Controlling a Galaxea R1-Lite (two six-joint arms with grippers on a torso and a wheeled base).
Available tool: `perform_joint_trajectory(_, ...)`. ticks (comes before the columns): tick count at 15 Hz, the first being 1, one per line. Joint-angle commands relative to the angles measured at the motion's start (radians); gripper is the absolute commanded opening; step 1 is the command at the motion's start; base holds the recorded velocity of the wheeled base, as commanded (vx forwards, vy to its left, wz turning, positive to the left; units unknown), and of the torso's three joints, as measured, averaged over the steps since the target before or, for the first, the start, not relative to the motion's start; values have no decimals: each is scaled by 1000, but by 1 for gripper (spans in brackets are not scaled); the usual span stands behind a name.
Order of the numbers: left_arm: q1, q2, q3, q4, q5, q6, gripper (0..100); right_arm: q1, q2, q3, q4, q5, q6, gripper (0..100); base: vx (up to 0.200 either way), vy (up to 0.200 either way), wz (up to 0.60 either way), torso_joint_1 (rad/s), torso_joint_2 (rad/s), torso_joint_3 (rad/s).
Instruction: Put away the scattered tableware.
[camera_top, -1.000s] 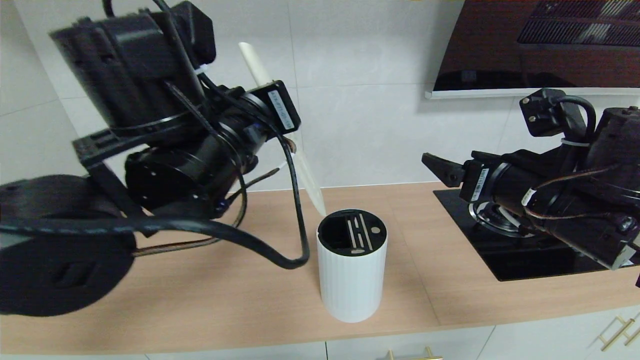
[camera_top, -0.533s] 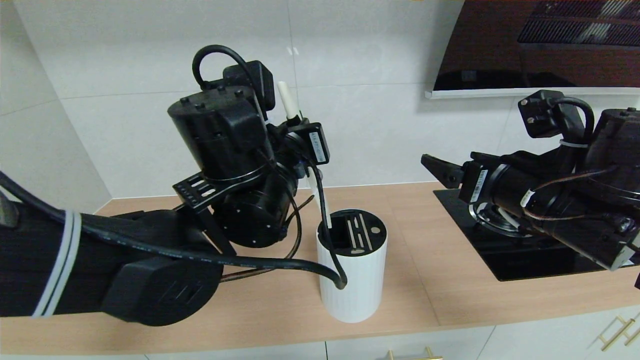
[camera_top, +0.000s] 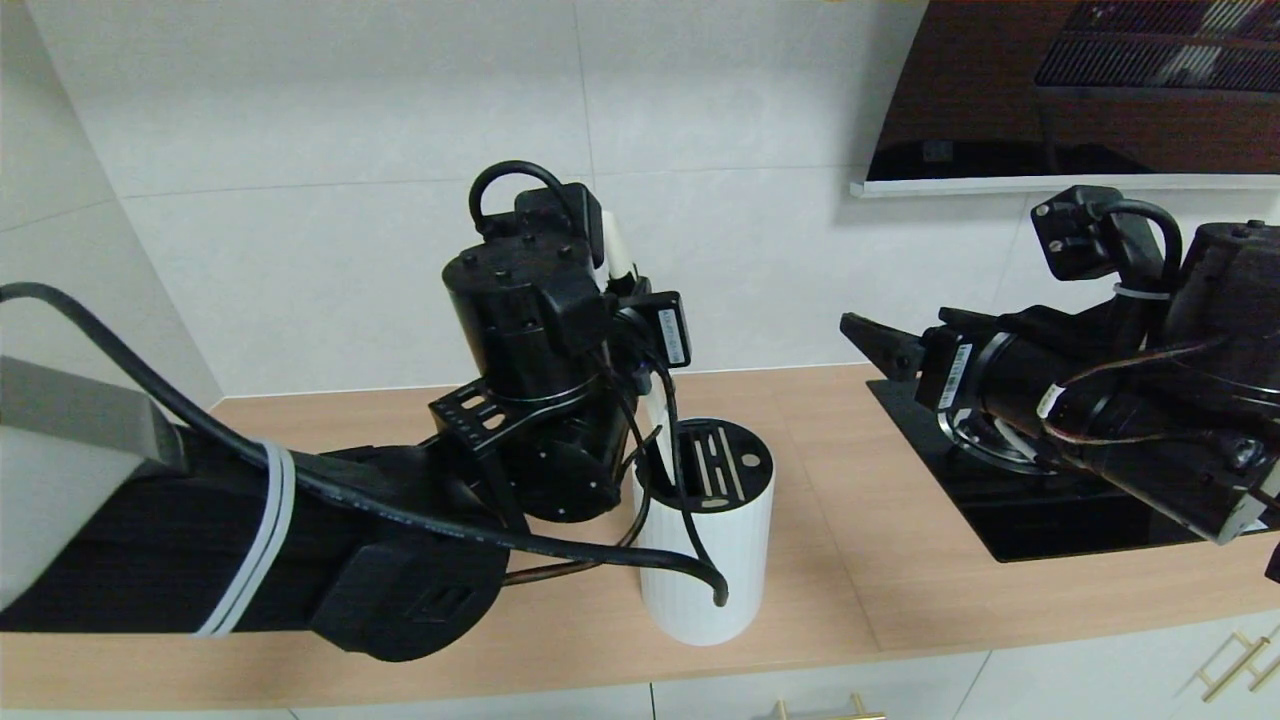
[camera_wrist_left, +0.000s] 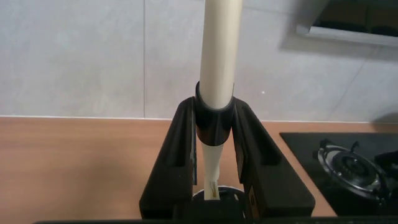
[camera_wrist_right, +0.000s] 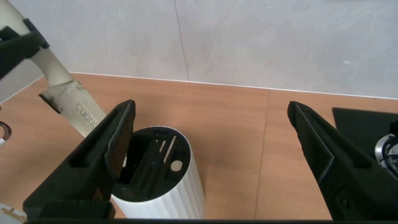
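My left gripper is shut on the cream handle of a white-bladed knife. The knife stands nearly upright, blade down. In the head view the handle sticks up behind the left wrist. Its blade slants down to the left side of the white ribbed holder, which has a black slotted top. Arm and finger hide the blade's tip. My right gripper hangs open to the right of the holder with nothing between its fingers.
The holder stands on a wooden counter near its front edge. A black gas hob lies at the right under my right arm, with a dark range hood above. A white tiled wall runs behind.
My left arm has swung right and down toward the holder. The knife has turned from slanted to nearly upright and dropped lower over the holder's top. The right arm has barely moved.
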Motion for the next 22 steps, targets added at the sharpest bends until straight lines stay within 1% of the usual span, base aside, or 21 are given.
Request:
perform_joint_trajectory(1,-6,20,1,-1,5,-1,0,1,2,0,0,-1,0,100,0,0,0,0,0,0)
perform_joint_trajectory(4,-20,37,4,1,5,-14,0,1,4,2,0,1,0,100,0,0,0,0,0,0)
perform_joint_trajectory(20,-46,181,76,1,4,-16,0,1,8,2,0,1,0,100,0,0,0,0,0,0)
perform_joint_trajectory(22,-47,187,76,1,5,-22,0,1,8,2,0,1,0,100,0,0,0,0,0,0)
